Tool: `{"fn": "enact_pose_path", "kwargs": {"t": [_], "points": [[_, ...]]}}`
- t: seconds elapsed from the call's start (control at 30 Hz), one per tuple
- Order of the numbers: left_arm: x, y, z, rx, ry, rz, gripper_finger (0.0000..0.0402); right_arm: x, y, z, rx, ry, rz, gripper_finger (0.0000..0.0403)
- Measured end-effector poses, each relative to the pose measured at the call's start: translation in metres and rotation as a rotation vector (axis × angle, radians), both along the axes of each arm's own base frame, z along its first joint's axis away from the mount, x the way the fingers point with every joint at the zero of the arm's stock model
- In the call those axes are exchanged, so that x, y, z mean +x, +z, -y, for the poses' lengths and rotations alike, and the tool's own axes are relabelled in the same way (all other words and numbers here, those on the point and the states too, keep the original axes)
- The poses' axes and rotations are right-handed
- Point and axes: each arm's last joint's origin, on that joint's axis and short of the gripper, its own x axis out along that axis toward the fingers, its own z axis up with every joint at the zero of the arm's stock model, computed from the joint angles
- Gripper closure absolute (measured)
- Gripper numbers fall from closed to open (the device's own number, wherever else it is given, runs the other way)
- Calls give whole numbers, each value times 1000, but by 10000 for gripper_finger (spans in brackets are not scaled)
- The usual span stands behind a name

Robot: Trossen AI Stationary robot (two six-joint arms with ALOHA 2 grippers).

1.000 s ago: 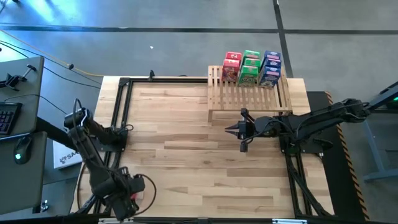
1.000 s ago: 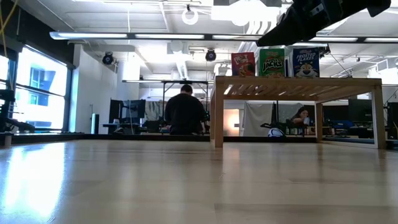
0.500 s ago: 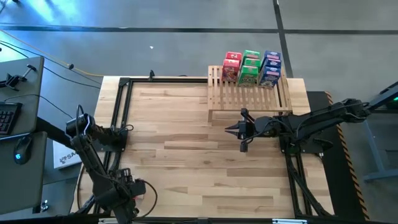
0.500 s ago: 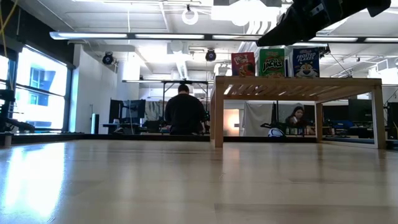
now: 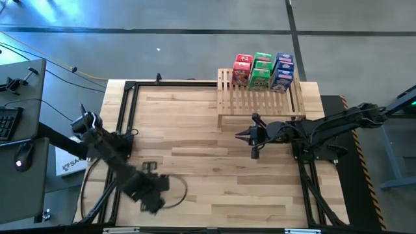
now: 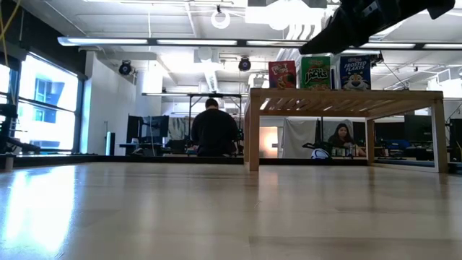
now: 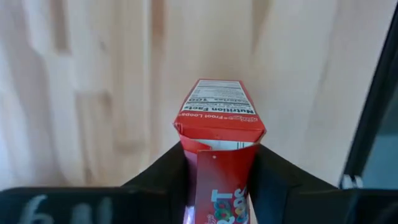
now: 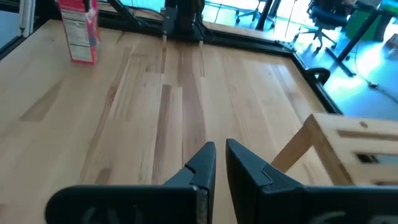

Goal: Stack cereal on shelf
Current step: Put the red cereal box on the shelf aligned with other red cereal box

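The left gripper (image 7: 219, 180) clamps a small red cardboard cereal box (image 7: 219, 134) above the plank table's (image 5: 195, 130) near-left corner. The right gripper (image 8: 221, 163), closed empty, hovers beside the slatted wooden shelf (image 5: 260, 101).

The left arm reaches from the worktop's left edge toward its near-left part, its tool (image 5: 151, 188) low over the boards there. In the left wrist view that tool (image 7: 219, 165) has both fingers (image 7: 171, 171) pressed against the sides of a red box (image 7: 219, 127). The right arm stretches in from the right edge, level and pointing left, its tool (image 5: 242, 136) near the middle, fingers (image 8: 202, 163) nearly touching.
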Motion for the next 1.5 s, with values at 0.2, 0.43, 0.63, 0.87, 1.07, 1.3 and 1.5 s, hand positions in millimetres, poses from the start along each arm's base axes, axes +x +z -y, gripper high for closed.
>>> {"fn": "enact_pose_path", "kwargs": {"t": [0.2,0.43,0.63,0.87,1.07,1.3,1.5], "points": [[49,14,-55,-31,-34,128,289,-6,-5,-7,67,-8,-57,353],[100,15,-119,-54,-67,285,290,5,-23,-29,116,-5,-105,268],[119,22,-161,-26,-41,383,290,24,-36,-41,109,-22,-48,222],[126,12,-179,-1,-31,344,290,40,-44,-46,97,-4,19,218],[133,0,-178,3,-44,318,291,41,-43,-46,95,1,42,218],[135,-2,-178,5,-41,317,283,41,-42,-47,86,17,47,218],[135,-3,-178,15,-53,313,246,41,-41,-47,86,19,52,218]]}}
